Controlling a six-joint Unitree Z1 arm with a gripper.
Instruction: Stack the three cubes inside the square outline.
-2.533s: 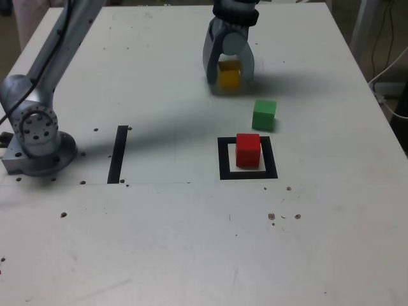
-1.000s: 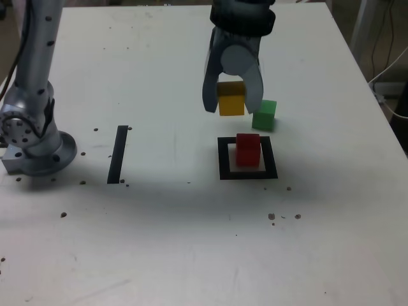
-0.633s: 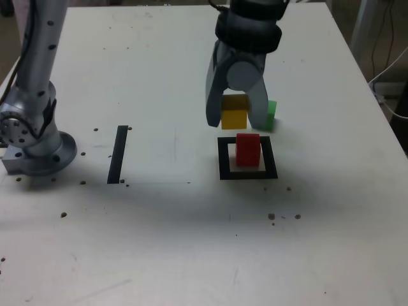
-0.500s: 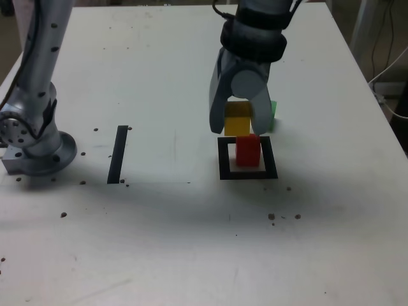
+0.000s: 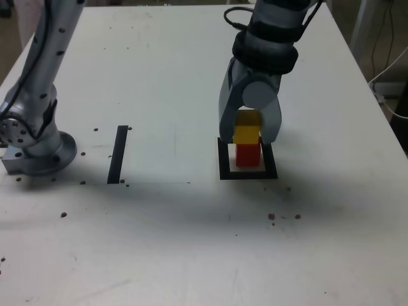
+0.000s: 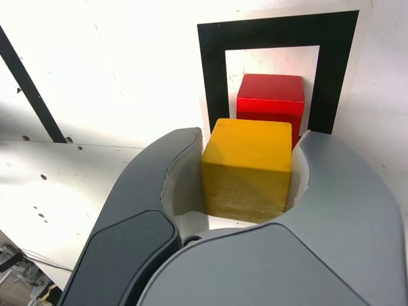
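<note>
My gripper (image 5: 247, 138) is shut on a yellow cube (image 5: 247, 133), held between the two grey fingers directly over a red cube (image 5: 248, 155). The red cube stands inside the square outline (image 5: 224, 171), a thick black frame with a white centre. From the exterior view I cannot tell whether the yellow cube's underside touches the red cube's top or hangs just above it. In the wrist view the yellow cube (image 6: 248, 169) fills the gap in the gripper (image 6: 250, 143), with the red cube (image 6: 271, 102) and the square outline (image 6: 213, 70) beyond it.
A straight black strip (image 5: 118, 154) lies on the white table at the exterior view's left and shows in the wrist view too (image 6: 25, 83). The arm's base (image 5: 38, 143) stands further left. Cables (image 5: 389, 70) hang off the table's right edge.
The gripper has carried the yellow cube from the far side of the table towards the camera and up, until it is over the red cube. The green cube has gone behind the gripper.
</note>
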